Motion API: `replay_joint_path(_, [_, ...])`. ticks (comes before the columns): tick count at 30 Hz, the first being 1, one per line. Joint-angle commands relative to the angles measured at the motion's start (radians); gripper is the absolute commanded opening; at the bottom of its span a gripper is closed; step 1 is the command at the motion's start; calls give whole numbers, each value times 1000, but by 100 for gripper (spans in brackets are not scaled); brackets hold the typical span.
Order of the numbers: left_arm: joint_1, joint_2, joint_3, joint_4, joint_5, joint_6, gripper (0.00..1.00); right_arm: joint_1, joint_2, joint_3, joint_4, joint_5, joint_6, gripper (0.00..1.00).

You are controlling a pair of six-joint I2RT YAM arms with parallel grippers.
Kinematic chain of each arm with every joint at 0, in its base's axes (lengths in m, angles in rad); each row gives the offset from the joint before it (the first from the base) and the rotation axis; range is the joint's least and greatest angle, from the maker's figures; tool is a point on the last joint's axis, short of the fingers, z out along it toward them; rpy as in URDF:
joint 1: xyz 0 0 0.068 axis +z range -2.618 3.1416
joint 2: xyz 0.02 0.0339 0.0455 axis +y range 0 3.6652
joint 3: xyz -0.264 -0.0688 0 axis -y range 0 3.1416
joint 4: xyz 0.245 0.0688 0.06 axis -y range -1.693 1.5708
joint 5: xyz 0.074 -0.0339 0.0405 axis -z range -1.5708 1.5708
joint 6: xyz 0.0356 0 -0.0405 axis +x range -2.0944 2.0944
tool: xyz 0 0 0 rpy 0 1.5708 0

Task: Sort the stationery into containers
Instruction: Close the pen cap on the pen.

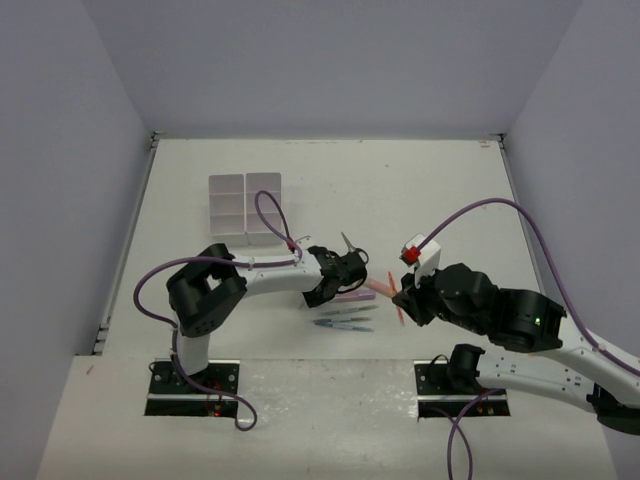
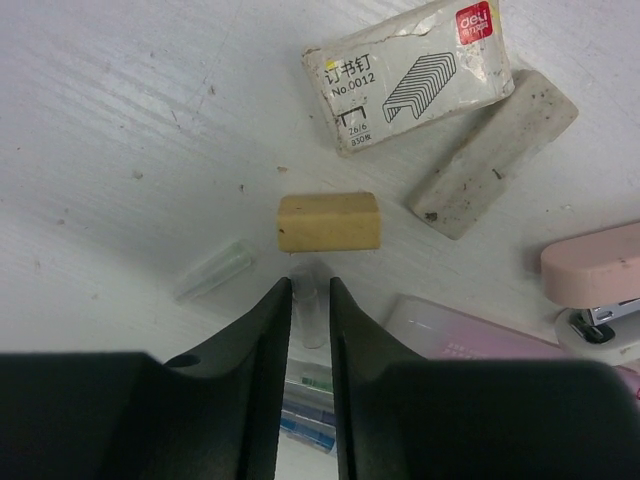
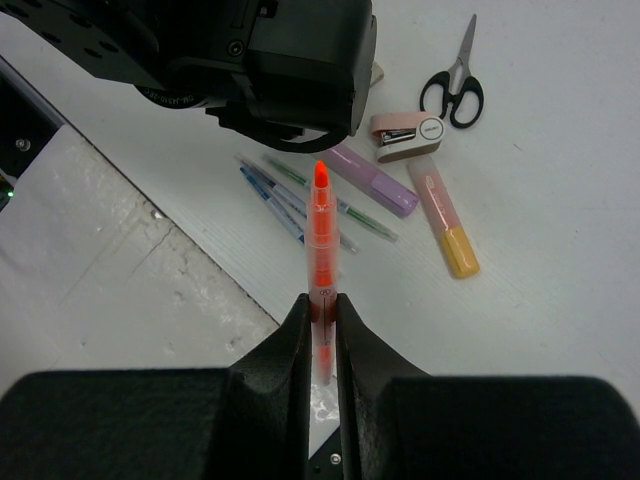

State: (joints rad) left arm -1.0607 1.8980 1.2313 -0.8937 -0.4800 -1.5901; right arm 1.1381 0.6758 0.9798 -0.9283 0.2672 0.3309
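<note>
Checking the right claw (image 3: pixel 320 305) first: clamping tight on an orange-red pen (image 3: pixel 320 240), holding it up off the table (image 3: pixel 560 200) with the orange tip pointing away from the wrist camera, toward the black bulk of the left arm (image 3: pixel 250 50).

Seeing the rest of the stationery lying loose down below and past that pen:
- a purple marker (image 3: pixel 372 182)
- a pink-and-yellow marker (image 3: pixel 447 222) just beside it
- a few thin blue and green pens (image 3: pixel 275 198) bunched together on the near side of the purple one
- black-handled scissors (image 3: pixel 455 85) farther out
- a pink stapler (image 3: pixel 408 137) sitting between the scissors and the markers

Moving on to the left claw (image 2: pixel 310 295): hanging low over the table, jaws only a narrow slit apart, straddling a little clear cap (image 2: pixel 308 315) (honestly not managing to tell here: squeezing it, or just flanking it).

Spotting a tan eraser (image 2: pixel 329 221) just beyond the fingertips and a second clear cap (image 2: pixel 212 272) off to its left. Also noticing a grubby white eraser (image 2: pixel 493 152) and a box of staples (image 2: pixel 410 75) farther on, lying close together.

Finding the white six-slot tray (image 1: pixel 245 208) in the overhead view, well apart from all this, sitting toward the far left of the table beyond the left arm.
</note>
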Motion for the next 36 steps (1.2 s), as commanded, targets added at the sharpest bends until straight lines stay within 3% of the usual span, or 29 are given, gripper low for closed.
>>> replay_joint_path(1, [5, 15, -24, 64, 13, -11, 19, -2, -1, 14, 11, -16, -13, 0])
replay_joint_path(7, [5, -8, -30, 76, 33, 9, 0, -2, 1, 15, 11, -17, -13, 0])
replay_joint_path(13, [-1, -100, -7, 65, -33, 43, 0, -1, -17, 13, 11, -17, -1, 0])
replay_joint_path(19, [-7, -295, -33, 107, -176, 149, 0, -2, -102, -12, 50, -39, 21, 0])
replay_joint_path(24, [-7, -518, -137, 423, -216, 485, 0, -1, -160, -21, 142, -163, 49, 0])
replay_joint_path(28, [-7, -762, -250, 778, -110, 794, 0, -1, -163, -63, 334, -319, 99, 0])
replay_joint_path(30, [-7, -860, -315, 915, -28, 859, 0, -1, -162, -129, 452, -443, 141, 0])
replay_joint_path(36, [-7, -1088, -496, 1232, 142, 964, 0, -1, -104, -230, 816, -587, 269, 0])
